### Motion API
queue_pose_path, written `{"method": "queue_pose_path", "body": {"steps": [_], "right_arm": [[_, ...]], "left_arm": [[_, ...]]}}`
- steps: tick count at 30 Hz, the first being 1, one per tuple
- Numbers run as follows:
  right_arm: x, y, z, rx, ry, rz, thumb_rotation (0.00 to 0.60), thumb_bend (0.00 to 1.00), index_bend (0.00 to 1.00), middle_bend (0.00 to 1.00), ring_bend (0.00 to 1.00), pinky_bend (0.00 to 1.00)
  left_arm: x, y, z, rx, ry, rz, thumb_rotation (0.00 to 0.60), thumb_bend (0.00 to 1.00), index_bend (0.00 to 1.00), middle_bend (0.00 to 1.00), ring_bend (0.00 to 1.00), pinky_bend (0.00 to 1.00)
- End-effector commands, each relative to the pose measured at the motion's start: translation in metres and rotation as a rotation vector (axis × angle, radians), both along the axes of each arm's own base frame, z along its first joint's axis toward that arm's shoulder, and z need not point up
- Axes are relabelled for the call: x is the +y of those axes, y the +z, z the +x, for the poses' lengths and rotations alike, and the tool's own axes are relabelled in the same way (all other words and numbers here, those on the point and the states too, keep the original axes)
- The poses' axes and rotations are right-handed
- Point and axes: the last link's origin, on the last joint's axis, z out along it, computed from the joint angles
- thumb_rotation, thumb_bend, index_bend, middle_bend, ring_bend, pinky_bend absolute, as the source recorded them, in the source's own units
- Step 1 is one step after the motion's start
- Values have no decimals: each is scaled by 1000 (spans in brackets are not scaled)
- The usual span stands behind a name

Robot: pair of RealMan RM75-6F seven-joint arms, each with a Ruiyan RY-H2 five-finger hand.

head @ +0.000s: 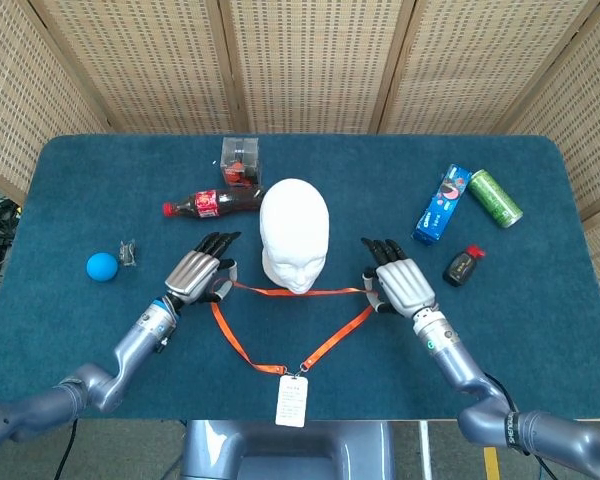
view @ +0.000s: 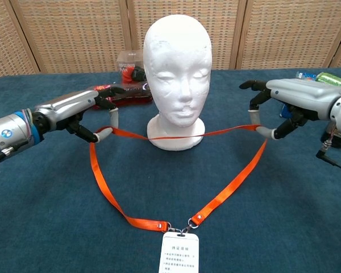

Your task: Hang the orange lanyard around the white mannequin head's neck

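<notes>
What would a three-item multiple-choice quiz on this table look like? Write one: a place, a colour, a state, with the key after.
1. Where does the cola bottle lie?
A. Behind the mannequin head, toward the robot's left
B. Beside the green can
C. At the table's front edge

2. What colour is the ball?
A. Red
B. Blue
C. Yellow

3. How is the orange lanyard now?
A. Already around the neck
B. Lying untouched on the table
C. Held by both hands, stretched across the front of the mannequin head's base

Key: 1 A, the head view shows it just left of the white mannequin head. 2 B, it is plainly blue. 3 C, the left hand and right hand each pinch the strap, and its badge rests on the table.
</notes>
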Motion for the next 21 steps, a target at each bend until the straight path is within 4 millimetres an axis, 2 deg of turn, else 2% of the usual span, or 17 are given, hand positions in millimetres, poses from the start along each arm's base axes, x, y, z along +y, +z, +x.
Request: {"method": "queue_pose_path", "body": {"steps": [1,6,9,21], "right_arm": [[9,12,3,-23,75,-39,600,689,728,92,0,0],[15,28,18,-109,139,-69,600,689,729,96,0,0],[17,37,26,-148,148,-74,600,689,729,97,0,0],[25,93,75,-312,193,-141,600,691,729,98,0,0]], "left_arm": [[-20,16,-8,-84,-53,40,600,527,696,0,0,0],[-28,43,-1,-198,-129,109,600,527,710,0,0,0],[-28,52,3,-205,-150,120,600,527,708,0,0,0],[-23,93,35,-235,-174,166,600,528,710,0,0,0]]}}
